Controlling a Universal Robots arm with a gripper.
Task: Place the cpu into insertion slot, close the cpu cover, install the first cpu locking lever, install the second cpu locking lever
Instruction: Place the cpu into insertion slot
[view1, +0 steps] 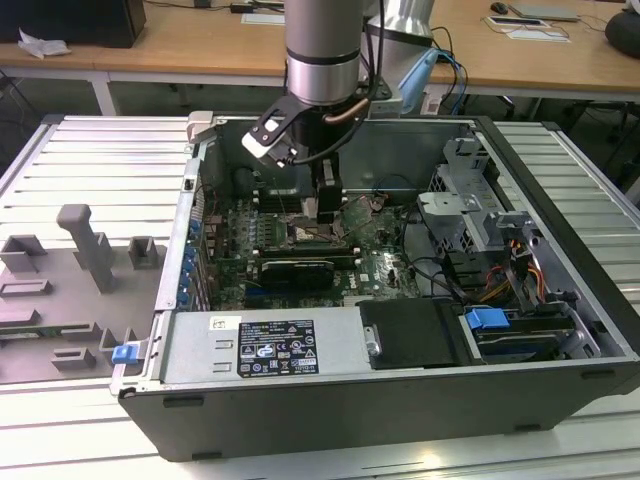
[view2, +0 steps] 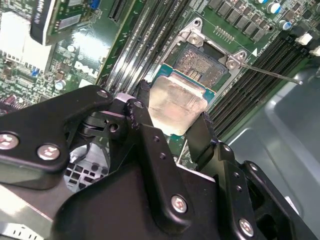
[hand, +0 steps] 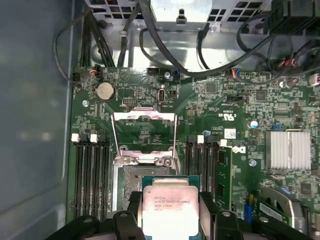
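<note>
Pincer (view2: 172, 112) is pinching the cpu (hand: 167, 202) by two opposite edges, holding it flat and hovering just over the insertion slot (view2: 202, 62) inside the open PC case (view1: 400, 400). Edge grip is keeping the fingers off the contacts, I'd guess. The cpu cover (hand: 145, 116) is standing swung up, leaving the pin field exposed for the chip. Not looking seated yet.
</note>
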